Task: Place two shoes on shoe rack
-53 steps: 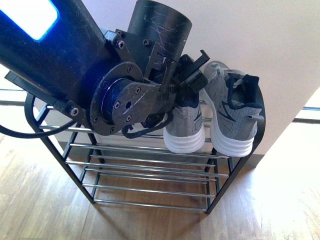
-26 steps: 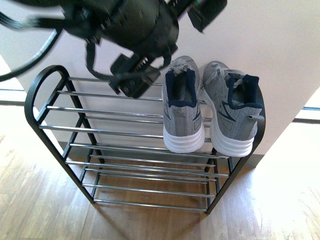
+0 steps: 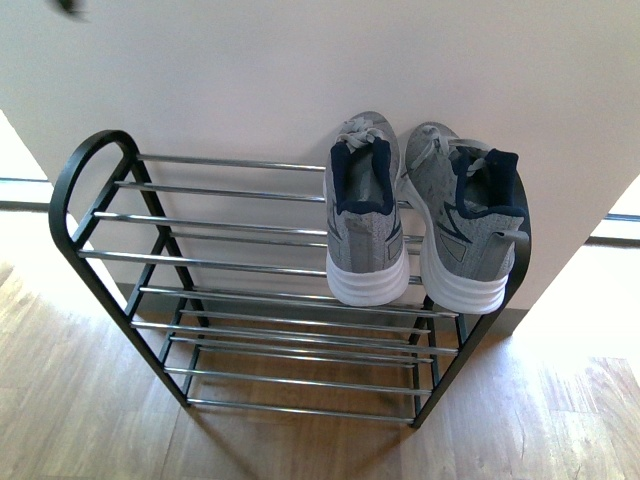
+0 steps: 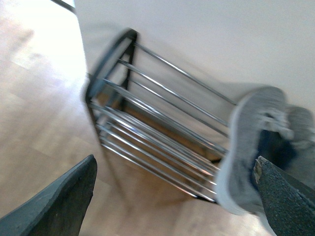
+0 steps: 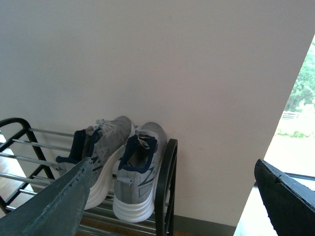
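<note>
Two grey knit shoes with white soles stand side by side at the right end of the shoe rack's [image 3: 230, 162] top tier, heels toward me: one [image 3: 362, 215] left of the other [image 3: 465, 220]. Only a blurred bit of my left gripper shows in the front view. The left wrist view is blurred; my left gripper [image 4: 172, 196] is open and empty, away from the rack [image 4: 109, 59], with the nearer shoe [image 4: 246, 142] beyond one fingertip. My right gripper [image 5: 170, 204] is open and empty too, back from both shoes [image 5: 106, 142] [image 5: 138, 177] and the rack's black end frame [image 5: 165, 182].
A white wall [image 3: 250, 70] stands right behind the rack. Wooden floor [image 3: 90, 420] lies in front of and beside it. The rack's lower chrome tiers [image 3: 300, 350] hold nothing. A bright opening to the outdoors [image 5: 295, 123] is past the wall's right edge.
The arm that filled the upper left of the front view has lifted up and almost out of the frame. Both shoes stay where they were on the top tier.
</note>
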